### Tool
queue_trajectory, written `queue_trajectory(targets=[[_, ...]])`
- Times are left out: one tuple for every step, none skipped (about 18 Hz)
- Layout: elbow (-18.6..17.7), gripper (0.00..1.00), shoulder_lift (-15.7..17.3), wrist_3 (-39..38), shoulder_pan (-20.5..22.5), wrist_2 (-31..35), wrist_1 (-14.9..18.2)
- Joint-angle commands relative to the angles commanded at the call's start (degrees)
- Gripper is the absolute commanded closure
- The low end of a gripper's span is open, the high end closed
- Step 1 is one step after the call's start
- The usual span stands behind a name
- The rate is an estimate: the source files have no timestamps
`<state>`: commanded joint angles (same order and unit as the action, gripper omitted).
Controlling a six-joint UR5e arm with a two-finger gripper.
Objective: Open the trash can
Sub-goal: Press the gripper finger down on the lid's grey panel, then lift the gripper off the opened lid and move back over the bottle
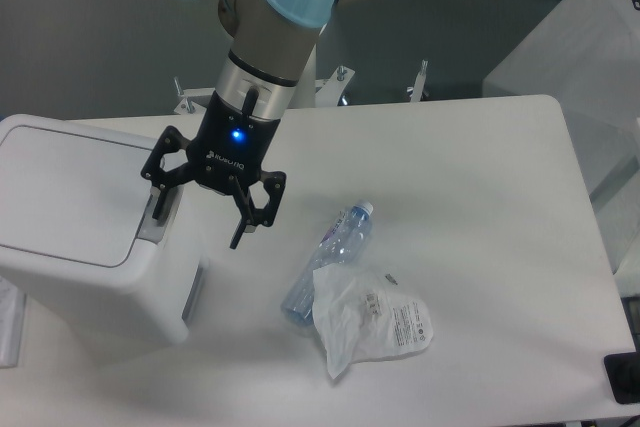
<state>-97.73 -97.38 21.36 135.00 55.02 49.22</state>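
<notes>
Trash can [85, 237] sits at the left end of the table [480, 197], partly cut off by the frame edge. White boxy body, rounded corners, flat lid down. Long axis runs roughly left-right across the view, tilted slightly down to the right. Grey push button [152, 219] is on the lid's right edge, facing the table centre.

Gripper [198, 219] body reads ROBOTIQ in small white letters, with a blue LED lit above it. Fingers spread wide apart, nothing held. One finger [160, 199] is directly over the grey button; can't tell if it's touching. The other hangs past the can's right side, above the table.

Arm comes down from top centre, wrist angled down and left, blue caps on the joints.

Clear plastic bottle [330, 257] lies on its side mid-table, cap pointing up-right. White plastic bag [375, 325] overlaps the bottle's lower end; printed text on it is too small to read.
</notes>
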Motion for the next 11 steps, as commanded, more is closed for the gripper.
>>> queue_trajectory(targets=[[0.09,0.0,0.0,0.0,0.0,0.0,0.0],[0.17,0.0,0.0,-0.09,0.0,0.0,0.0],[0.26,0.0,0.09,-0.09,0.0,0.0,0.0],[0.26,0.0,0.09,-0.17,0.0,0.0,0.0],[0.35,0.0,0.17,-0.18,0.0,0.0,0.0],[0.35,0.0,0.26,-0.26,0.0,0.0,0.0],[0.52,0.0,0.44,-0.35,0.09,0.0,0.09],[0.79,0.0,0.7,-0.44,0.09,-0.09,0.09],[1.23,0.0,0.88,-0.53,0.17,-0.09,0.09],[1.66,0.0,0.97,-0.61,0.18,-0.17,0.09],[2.28,0.0,0.97,-0.62,0.18,-0.18,0.09]])
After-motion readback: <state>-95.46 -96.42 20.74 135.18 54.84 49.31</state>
